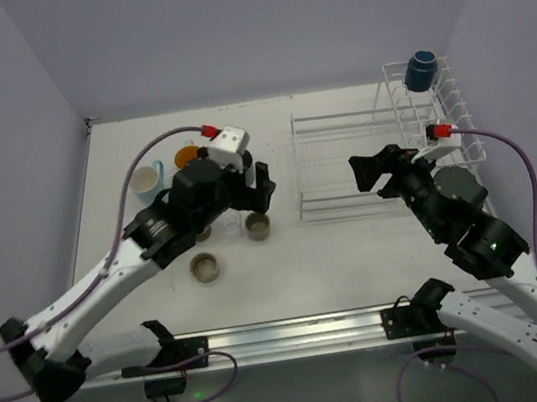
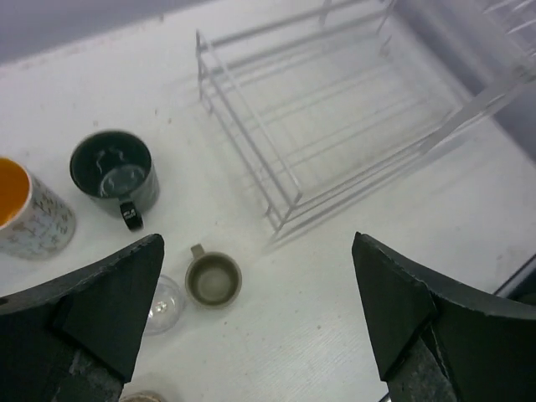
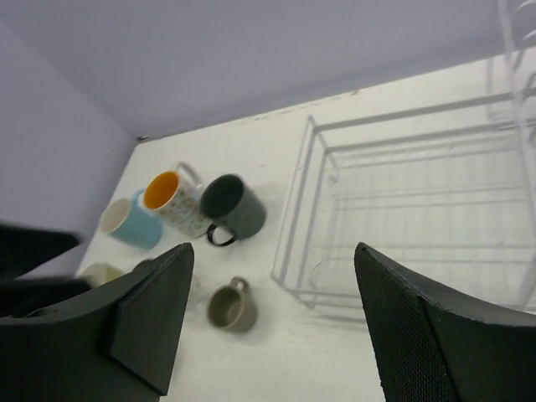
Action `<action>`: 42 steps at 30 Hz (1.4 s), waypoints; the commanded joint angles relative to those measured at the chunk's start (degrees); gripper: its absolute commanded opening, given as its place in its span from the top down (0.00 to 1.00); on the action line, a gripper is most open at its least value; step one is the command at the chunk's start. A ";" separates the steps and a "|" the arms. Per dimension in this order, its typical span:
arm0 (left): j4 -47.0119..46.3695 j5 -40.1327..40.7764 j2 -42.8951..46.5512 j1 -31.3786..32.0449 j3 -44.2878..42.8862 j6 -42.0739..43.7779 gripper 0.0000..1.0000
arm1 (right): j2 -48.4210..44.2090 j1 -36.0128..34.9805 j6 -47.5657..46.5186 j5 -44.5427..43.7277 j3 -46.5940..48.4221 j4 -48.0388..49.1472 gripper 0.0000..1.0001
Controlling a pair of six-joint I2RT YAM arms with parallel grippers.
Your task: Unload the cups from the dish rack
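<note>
left gripper [image 2: 260, 276] splayed wide, empty | right gripper [image 3: 272, 310] spread too, holding nothing | navy cup [image 1: 421, 71] at tall end of dish rack [image 1: 300, 166], 1 o'clock; black mug [image 2: 115, 174], beige cup [image 2: 213, 279] on table [image 1: 337, 251], rack's 9 o'clock

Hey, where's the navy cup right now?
In the top view, the navy cup is perched on the tall basket end of the dish rack, at the far right of the scene.
</note>
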State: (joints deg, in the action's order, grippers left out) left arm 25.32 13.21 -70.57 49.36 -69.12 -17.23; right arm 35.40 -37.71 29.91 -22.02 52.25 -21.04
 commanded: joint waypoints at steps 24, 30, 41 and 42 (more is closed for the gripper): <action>-5.11 -5.38 36.99 -0.15 26.50 5.81 0.00 | 54.84 37.45 -18.75 -2.50 47.59 -3.40 0.08; -5.19 -6.88 36.55 -0.15 26.76 5.90 0.00 | 61.54 40.17 -20.07 -2.42 51.72 -3.40 0.08; -5.46 -7.76 35.32 -0.32 26.76 5.98 0.00 | 68.31 40.53 -21.65 -2.06 54.97 -3.57 0.12; -5.55 -7.85 35.15 -0.41 26.67 5.98 0.00 | 68.57 40.53 -21.65 -1.71 55.15 -3.66 0.13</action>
State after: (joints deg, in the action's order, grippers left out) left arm 21.71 6.61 -34.68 49.32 -42.41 -12.64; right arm 103.35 2.74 10.07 -24.97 104.20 -24.93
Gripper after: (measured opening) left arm 0.997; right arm 0.881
